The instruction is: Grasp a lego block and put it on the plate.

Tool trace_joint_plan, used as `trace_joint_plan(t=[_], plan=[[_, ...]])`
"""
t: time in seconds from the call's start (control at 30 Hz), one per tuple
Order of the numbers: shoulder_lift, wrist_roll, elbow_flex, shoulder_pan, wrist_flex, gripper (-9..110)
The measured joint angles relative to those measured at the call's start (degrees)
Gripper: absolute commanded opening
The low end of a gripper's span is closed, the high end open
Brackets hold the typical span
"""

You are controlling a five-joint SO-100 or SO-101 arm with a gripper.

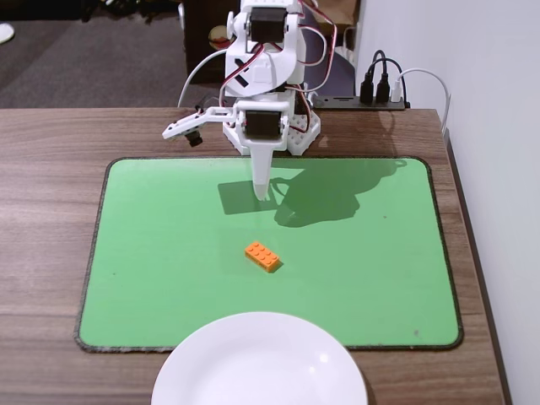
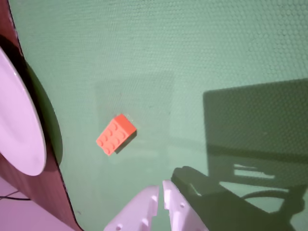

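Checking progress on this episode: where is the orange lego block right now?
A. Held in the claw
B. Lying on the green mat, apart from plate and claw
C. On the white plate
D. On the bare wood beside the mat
B: the lego block lies on the green mat, between the plate and the claw, touching neither.

the arm (image 1: pixel 263 76) is standing folded, the gripper (image 1: pixel 261 196) pointing toward 6 o'clock, its fingers (image 2: pixel 144 211) nearly closed together.
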Motion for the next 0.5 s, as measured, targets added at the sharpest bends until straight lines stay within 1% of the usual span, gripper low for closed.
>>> trace_joint_plan(t=[0.5], plan=[[-13.89,-0.18,-7.38,3.52,-5.54,1]])
